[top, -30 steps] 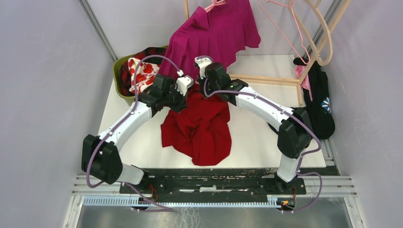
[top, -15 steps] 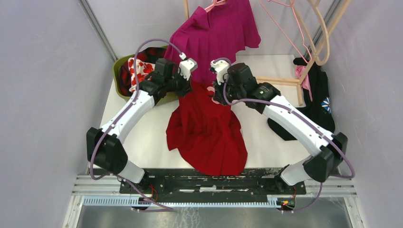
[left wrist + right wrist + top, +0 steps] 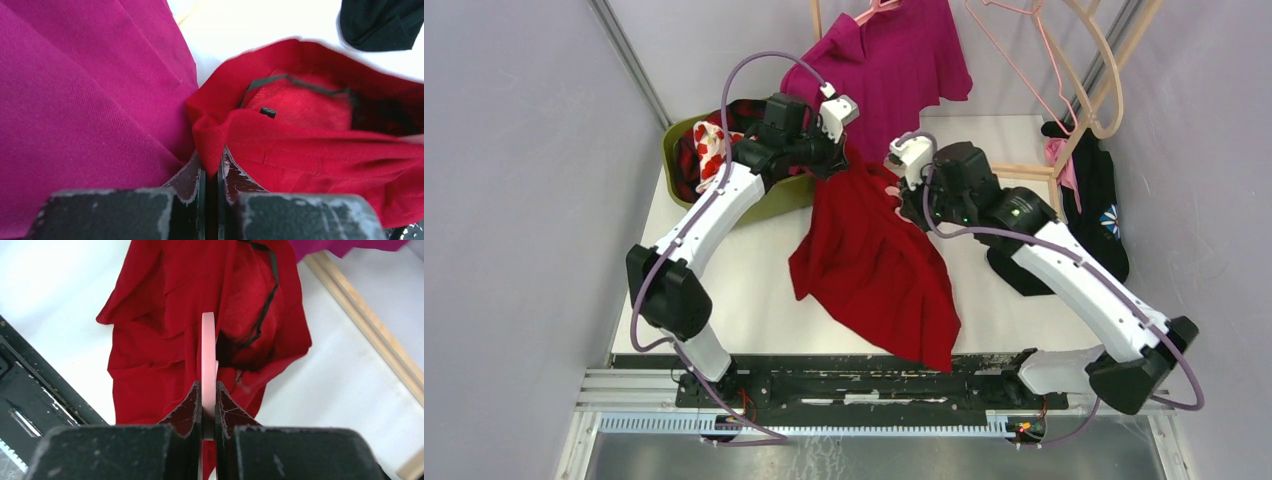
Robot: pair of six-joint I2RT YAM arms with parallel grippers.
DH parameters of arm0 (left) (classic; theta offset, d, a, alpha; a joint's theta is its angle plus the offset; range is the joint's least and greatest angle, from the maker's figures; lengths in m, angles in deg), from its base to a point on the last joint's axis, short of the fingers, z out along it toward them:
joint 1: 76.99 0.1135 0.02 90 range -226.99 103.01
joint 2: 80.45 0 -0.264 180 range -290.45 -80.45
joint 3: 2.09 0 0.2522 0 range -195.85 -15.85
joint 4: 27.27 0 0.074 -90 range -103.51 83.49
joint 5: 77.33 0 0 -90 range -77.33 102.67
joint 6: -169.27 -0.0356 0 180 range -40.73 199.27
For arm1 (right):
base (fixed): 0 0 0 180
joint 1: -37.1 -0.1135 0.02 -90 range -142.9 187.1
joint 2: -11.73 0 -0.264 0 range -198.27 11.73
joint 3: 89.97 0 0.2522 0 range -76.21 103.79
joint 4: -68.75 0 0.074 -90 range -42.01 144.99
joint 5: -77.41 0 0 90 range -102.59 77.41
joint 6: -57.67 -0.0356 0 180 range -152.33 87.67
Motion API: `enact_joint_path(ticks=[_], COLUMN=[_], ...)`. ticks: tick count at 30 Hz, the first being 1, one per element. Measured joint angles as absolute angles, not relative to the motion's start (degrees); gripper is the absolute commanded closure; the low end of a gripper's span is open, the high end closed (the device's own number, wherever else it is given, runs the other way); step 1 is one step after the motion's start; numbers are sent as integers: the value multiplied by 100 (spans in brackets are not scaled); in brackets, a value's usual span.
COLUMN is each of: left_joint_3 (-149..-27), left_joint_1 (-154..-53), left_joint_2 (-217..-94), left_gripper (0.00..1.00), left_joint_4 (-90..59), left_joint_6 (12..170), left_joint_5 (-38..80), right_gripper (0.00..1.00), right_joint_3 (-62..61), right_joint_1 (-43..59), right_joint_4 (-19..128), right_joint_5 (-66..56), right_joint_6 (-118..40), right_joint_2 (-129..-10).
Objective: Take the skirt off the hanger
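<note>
The red skirt point(image 3: 874, 265) hangs between my two grippers, its lower part draped toward the table's front edge. At the skirt's top left, my left gripper point(image 3: 837, 163) is shut on a fold of the red waistband point(image 3: 215, 137); in the left wrist view its jaws point(image 3: 210, 161) pinch that fold. My right gripper point(image 3: 906, 195) is at the top right of the skirt. In the right wrist view it point(image 3: 208, 390) is shut on the pale pink hanger point(image 3: 208, 340), which runs edge-on into the skirt's open waist point(image 3: 250, 300).
A magenta garment point(image 3: 884, 70) hangs from the rack just behind my left gripper. A green basket point(image 3: 671, 150) of clothes stands at the back left. The wooden rack base point(image 3: 984, 168), empty pink hangers point(image 3: 1034, 50) and a black garment point(image 3: 1094, 215) are at the right.
Both grippers have risen and moved to the right, carrying the red skirt up off the table. The skirt now hangs longer and further right.
</note>
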State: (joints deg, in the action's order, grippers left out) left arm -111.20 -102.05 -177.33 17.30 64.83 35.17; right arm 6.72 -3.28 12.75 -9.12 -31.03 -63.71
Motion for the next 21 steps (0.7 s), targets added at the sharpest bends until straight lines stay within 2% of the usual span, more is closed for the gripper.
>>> enact_joint_path(ticks=[5,11,21], left_joint_3=[-10589,-9612,-9234], left_joint_1=[-10213,-10213,-10301], left_joint_2=[-17626,-17132,-16859], left_gripper=[97,97,97], left_joint_4=[1483,1142,552], left_joint_6=[6490,6488,6894], left_joint_5=[3762,3893,4330], right_gripper=[99,99,99], right_joint_3=[570,889,939], right_joint_1=[-328,-328,-328], right_joint_4=[1022,622,386], right_joint_5=[-1483,-1802,-2093], right_joint_6=[-2978,-2701,-2639], right_joint_2=[-5766,-5669,-5132])
